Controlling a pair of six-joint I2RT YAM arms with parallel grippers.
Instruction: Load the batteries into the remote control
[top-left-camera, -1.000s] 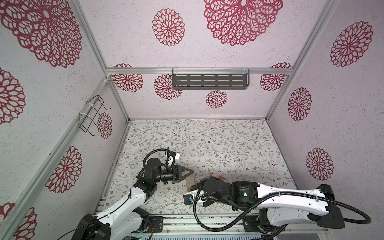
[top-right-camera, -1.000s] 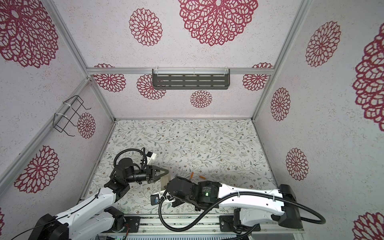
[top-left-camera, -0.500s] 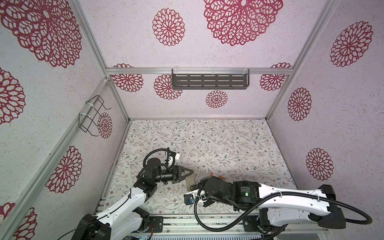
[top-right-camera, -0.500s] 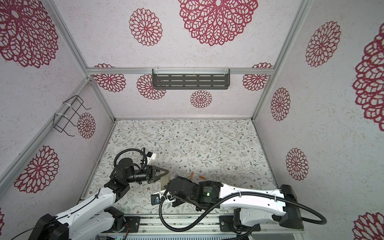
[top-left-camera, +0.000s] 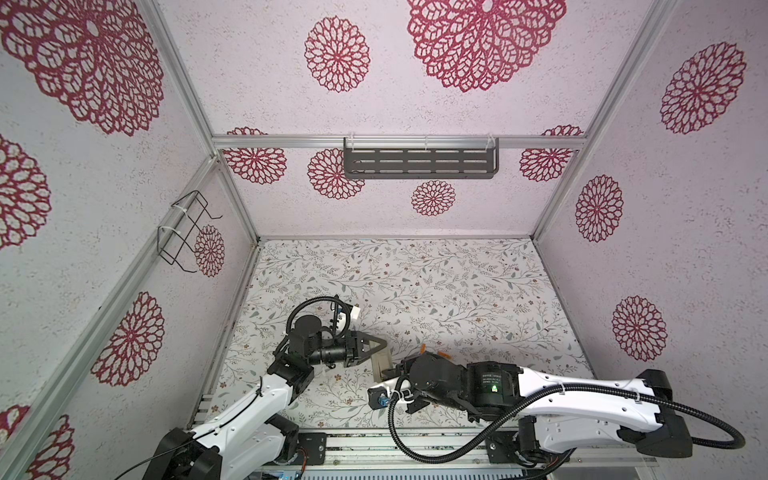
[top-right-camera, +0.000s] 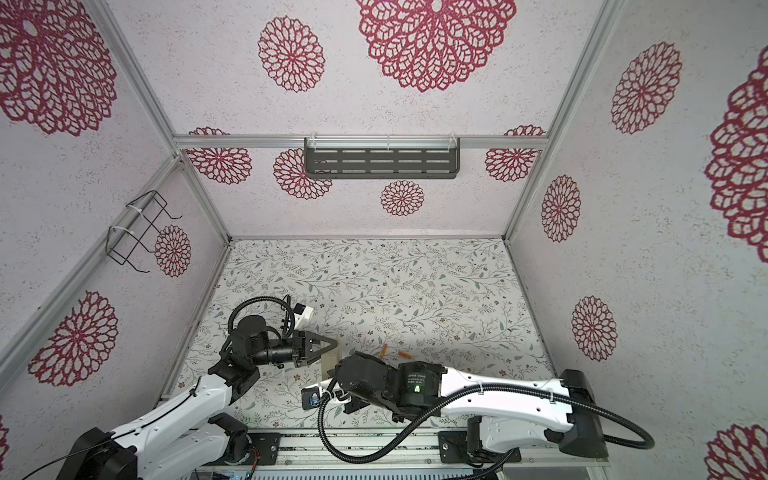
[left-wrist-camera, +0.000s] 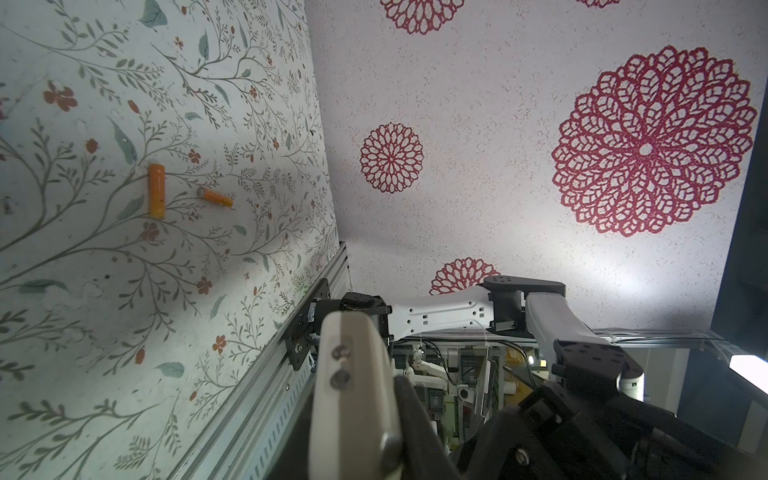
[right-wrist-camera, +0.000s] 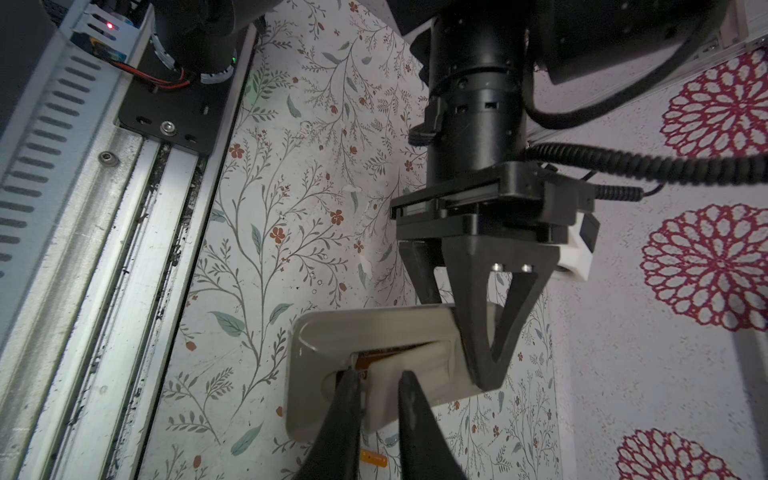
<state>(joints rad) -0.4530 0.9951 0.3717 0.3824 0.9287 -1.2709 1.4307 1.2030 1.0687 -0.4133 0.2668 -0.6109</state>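
Both top views: left gripper (top-left-camera: 382, 347) (top-right-camera: 332, 345) clenched on one end of the remote control (top-left-camera: 381, 365) (top-right-camera: 328, 360), held off the flowered table (top-left-camera: 415, 282). Right gripper (top-left-camera: 392, 368) pressed in against the remote from the opposite side, facing the left jaws. Its tips hidden under its own wrist, so grip not readable from here. The batteries (top-left-camera: 423, 347) (top-right-camera: 385, 349), two orange cylinders, flat on the table past the left jaws' tips and behind the right jaws, just beside the right wrist. Apart from each other, touched by neither gripper.

Left wrist view: remote control (left-wrist-camera: 353, 395) close up in the left jaws, beige, with two small round dark marks on the near face. Batteries (left-wrist-camera: 157, 190) well ahead of those jaws on the table, near each other, not touching, lying at an angle to one another. Right arm (left-wrist-camera: 436, 309) beyond the remote.

Right wrist view: right gripper (right-wrist-camera: 380, 392) with jaws set narrowly, pinching a beige cover piece (right-wrist-camera: 399, 365) at the open bay in the remote's (right-wrist-camera: 324, 345) back. Orange strip in the bay just ahead of those jaws; cannot tell what. Left gripper (right-wrist-camera: 455, 320) grasping the remote's far end, one finger in front of it, one behind. One battery (right-wrist-camera: 372, 457) on the table underneath the right jaws.
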